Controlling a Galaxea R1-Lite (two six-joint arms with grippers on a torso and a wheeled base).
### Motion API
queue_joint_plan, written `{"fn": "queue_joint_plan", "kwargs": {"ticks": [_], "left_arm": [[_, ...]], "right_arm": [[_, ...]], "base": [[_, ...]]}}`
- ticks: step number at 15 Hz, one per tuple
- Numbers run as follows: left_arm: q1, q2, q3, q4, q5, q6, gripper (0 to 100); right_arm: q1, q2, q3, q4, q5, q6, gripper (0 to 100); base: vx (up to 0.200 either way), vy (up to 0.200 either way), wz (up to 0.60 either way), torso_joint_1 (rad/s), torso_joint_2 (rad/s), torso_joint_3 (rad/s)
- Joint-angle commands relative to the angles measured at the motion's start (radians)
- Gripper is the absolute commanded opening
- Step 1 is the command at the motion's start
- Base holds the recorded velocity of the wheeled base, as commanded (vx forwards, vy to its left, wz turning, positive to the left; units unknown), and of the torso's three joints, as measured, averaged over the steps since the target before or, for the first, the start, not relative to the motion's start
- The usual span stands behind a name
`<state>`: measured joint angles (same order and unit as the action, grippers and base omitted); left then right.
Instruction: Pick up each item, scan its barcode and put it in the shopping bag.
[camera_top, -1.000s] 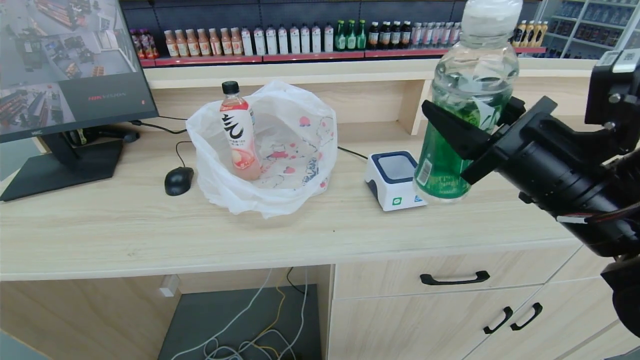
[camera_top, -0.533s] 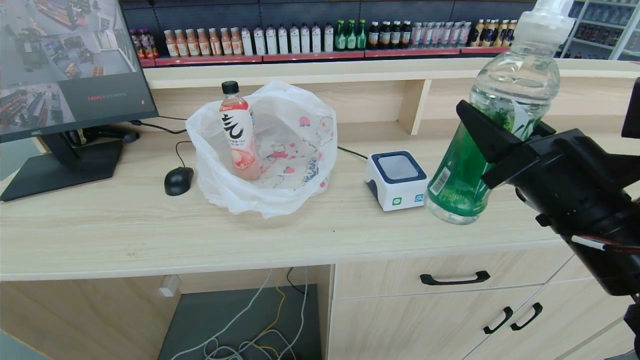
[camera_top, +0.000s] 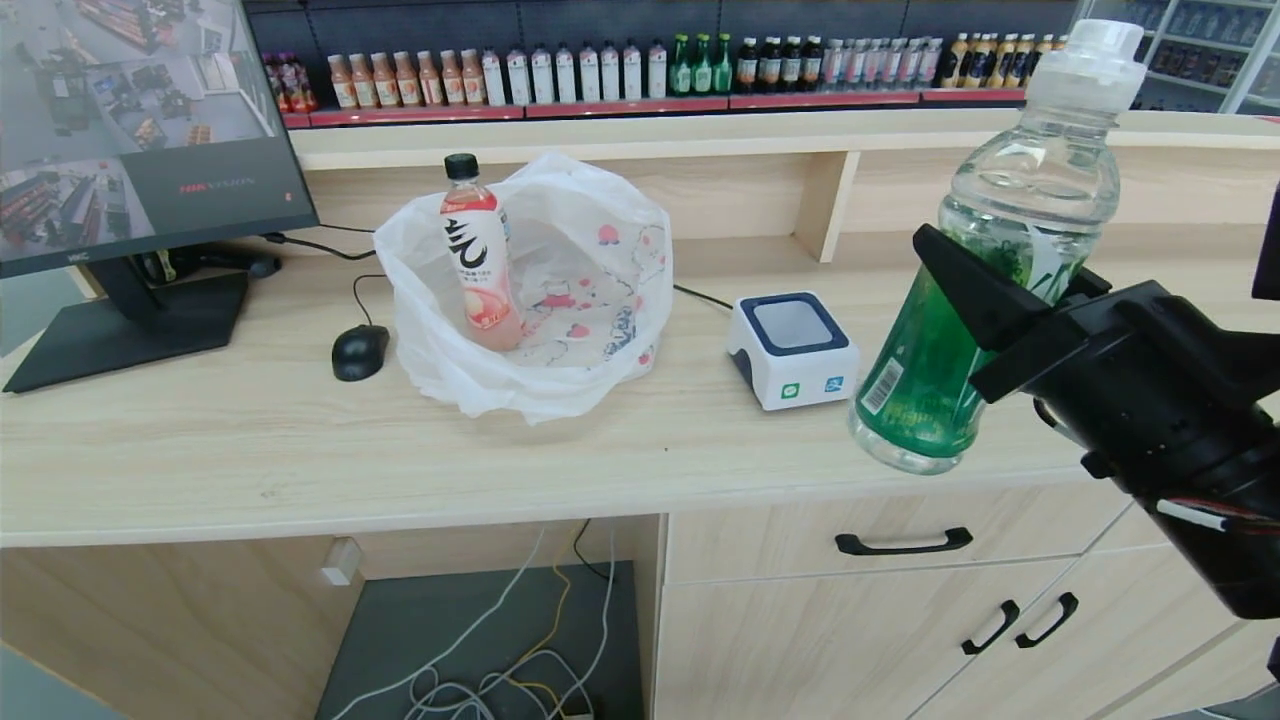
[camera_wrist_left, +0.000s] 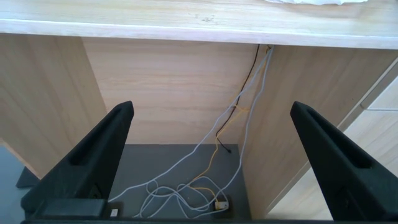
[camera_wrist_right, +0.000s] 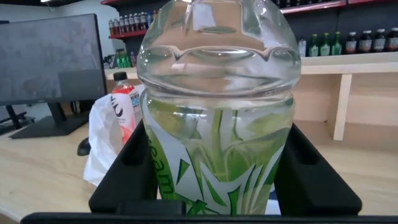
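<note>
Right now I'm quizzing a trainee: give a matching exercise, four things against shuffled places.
1. pink drink bottle with black cap
2. green-labelled clear plastic bottle
3. white square barcode scanner
4. black computer mouse

A. standing in the white plastic shopping bag
B. on the wooden counter, left of the bag
C. gripped in the right claw
D. on the counter, right of the bag

Pairs: 1-A, 2-C, 3-D, 4-B

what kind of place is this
Most likely a shop checkout: rows of drinks stand behind the counter, a scanner sits on it, and beside that is a bag with a pink bottle inside.
</note>
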<state>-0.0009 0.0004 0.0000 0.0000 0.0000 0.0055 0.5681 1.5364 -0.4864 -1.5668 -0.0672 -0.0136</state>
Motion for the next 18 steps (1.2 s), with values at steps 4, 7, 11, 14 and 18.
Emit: {"fn": "queue_joint_plan", "kwargs": {"ticks": [4, 7, 11, 14, 18], "left_arm": [[0.001, 0.000, 0.000, 0.000, 0.000, -0.004, 100], [0.001, 0.000, 0.000, 0.000, 0.000, -0.007, 100], [0.001, 0.000, 0.000, 0.000, 0.000, -0.009, 100], [0.001, 0.000, 0.000, 0.000, 0.000, -0.007, 100], [0.001, 0.000, 0.000, 0.000, 0.000, -0.006, 100]], "right_arm": [[0.003, -0.001, -0.004, -0.004, 0.001, 0.004, 0], [0.003, -0.005, -0.001, -0.004, 0.001, 0.004, 0], [-0.002, -0.019, -0.001, -0.004, 0.001, 0.006, 0], [-0.004, -0.009, -0.009, -0.004, 0.001, 0.006, 0], [-0.008, 0.005, -0.021, -0.004, 0.001, 0.006, 0]], "base": [[0.000, 0.100, 0.00, -0.007, -0.01, 0.004], [0.000, 0.200, 0.00, 0.014, 0.01, -0.001], [0.000, 0.200, 0.00, 0.005, 0.01, 0.001], [0.000, 0.200, 0.00, 0.002, 0.00, 0.002], [0.000, 0.150, 0.00, 0.003, 0.00, -0.001]]}}
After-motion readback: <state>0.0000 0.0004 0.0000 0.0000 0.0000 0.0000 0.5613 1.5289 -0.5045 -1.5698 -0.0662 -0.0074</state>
